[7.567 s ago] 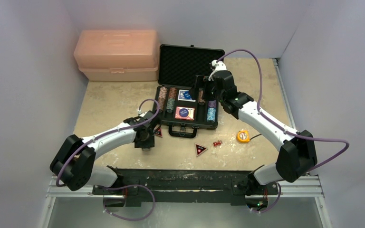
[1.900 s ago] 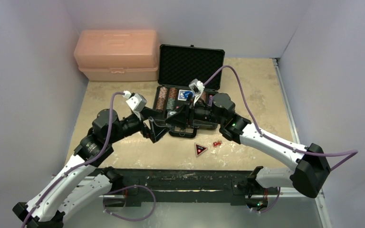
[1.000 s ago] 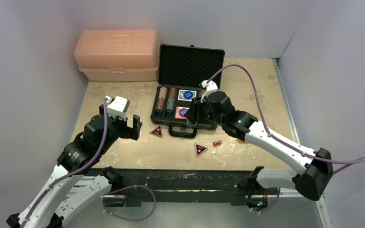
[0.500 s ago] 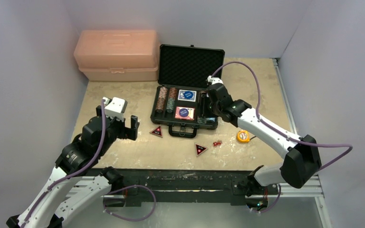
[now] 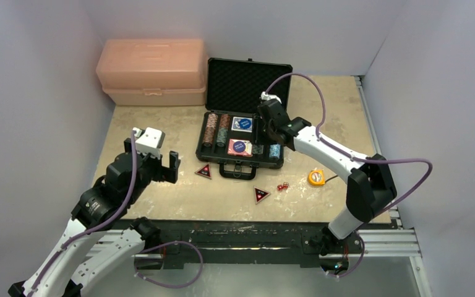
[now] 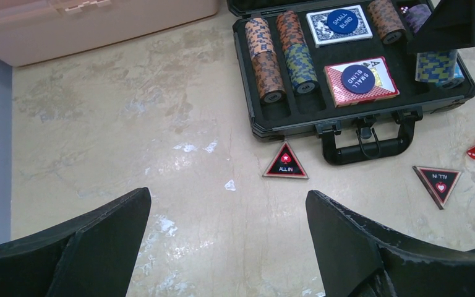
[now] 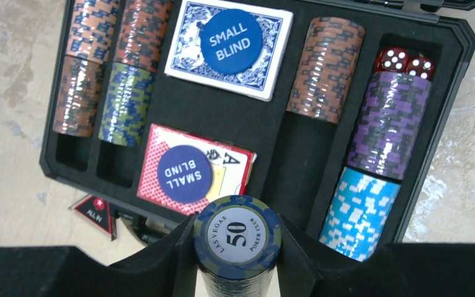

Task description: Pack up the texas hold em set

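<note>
The black case [image 5: 241,163] lies open, its foam tray holding chip stacks, a blue card deck [image 7: 229,46], a red card deck [image 7: 192,170] and red dice [image 7: 405,62]. My right gripper [image 7: 237,247] hovers over the tray's right half, shut on a blue-and-olive "50" chip stack [image 7: 237,238]. Just beyond it, the slot in front of the brown stack [image 7: 325,68] is empty. Two red triangular buttons [image 5: 204,171] [image 5: 260,195] and two loose dice [image 5: 282,186] lie on the table before the case. My left gripper [image 5: 172,166] hangs open and empty, left of the case.
A salmon-pink plastic box [image 5: 151,71] stands at the back left beside the raised case lid [image 5: 248,83]. An orange tape measure [image 5: 316,177] lies to the right of the dice. White walls close in both sides.
My right gripper has carried the chip stack from the case's front edge back over the tray's right half. The left arm has risen and opened its gripper.
</note>
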